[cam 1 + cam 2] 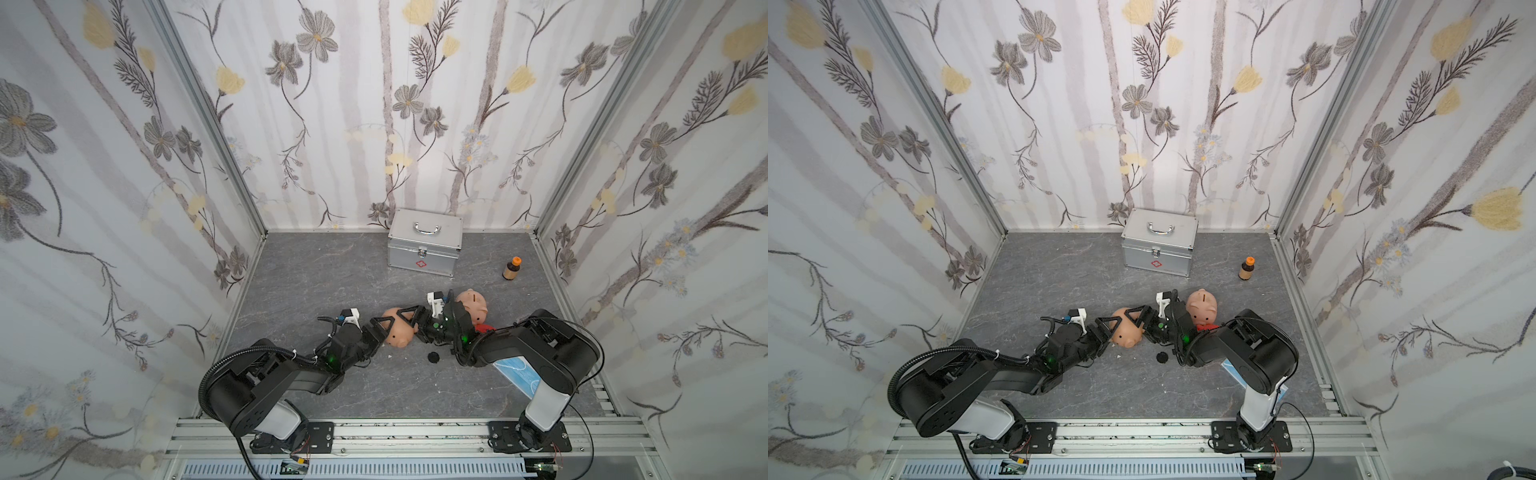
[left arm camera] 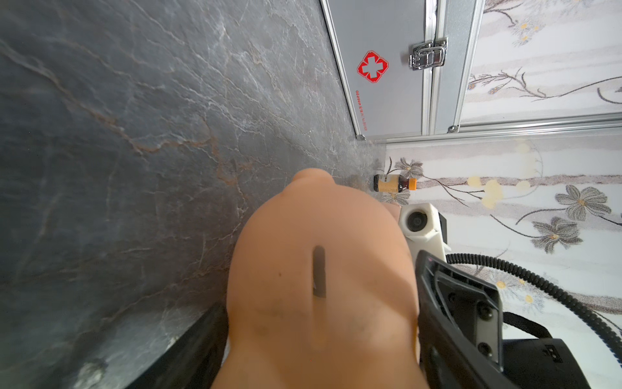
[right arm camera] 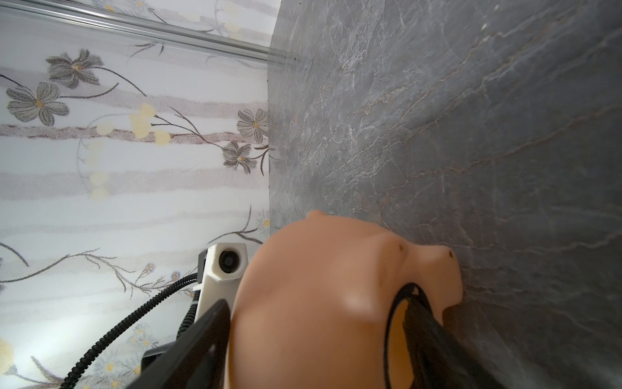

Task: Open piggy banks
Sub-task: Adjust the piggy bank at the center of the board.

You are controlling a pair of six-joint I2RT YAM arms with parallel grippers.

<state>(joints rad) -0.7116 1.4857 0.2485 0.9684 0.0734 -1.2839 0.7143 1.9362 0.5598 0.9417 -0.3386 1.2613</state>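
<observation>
Mid-bench, my left tool (image 2: 318,293) clamps the peach piggy bank (image 1: 402,332), my right tool (image 3: 318,299) has one finger (image 3: 427,330) inside its unplugged hole, grip unclear, and my right arm (image 1: 519,345) hides most of the red piggy bank (image 1: 484,328).

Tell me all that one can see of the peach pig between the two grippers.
The peach pig is smooth rounded plastic with a dark coin slot in its back. It is held on its side just above the grey table, snout toward the robot. The left gripper clasps its flanks; a right gripper finger enters its open round hole.
</observation>
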